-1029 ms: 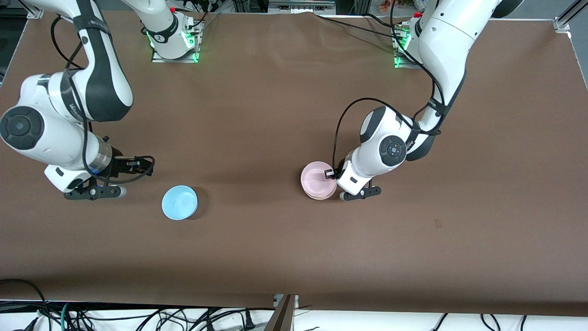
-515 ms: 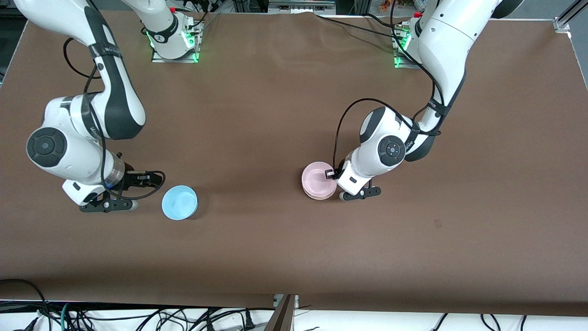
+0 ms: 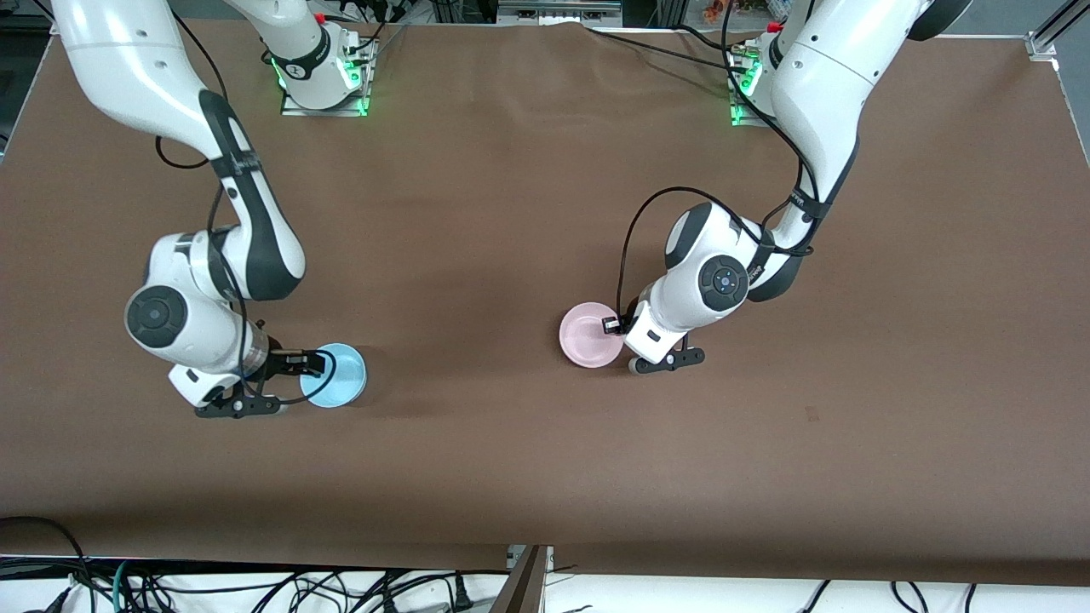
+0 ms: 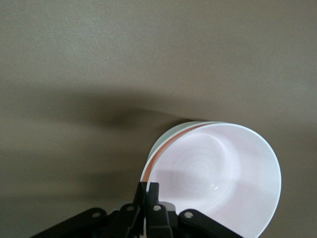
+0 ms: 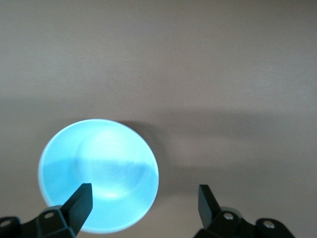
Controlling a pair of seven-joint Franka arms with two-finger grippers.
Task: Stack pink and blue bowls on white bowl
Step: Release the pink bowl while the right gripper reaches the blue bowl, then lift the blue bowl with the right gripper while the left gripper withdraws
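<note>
Brown table, pink bowl in left gripper

A brown table fills the view, with black cables tangled along its near edge.

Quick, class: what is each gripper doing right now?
Left gripper: shut on the pink bowl rim, over the white bowl.
Right gripper: open, beside the blue bowl.

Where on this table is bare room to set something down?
Bare brown table lies between the blue bowl and the pink bowl, and nearer the front camera than both. It is crowded where the right end effector hangs by the blue bowl and the left end effector grips the pink bowl.
</note>
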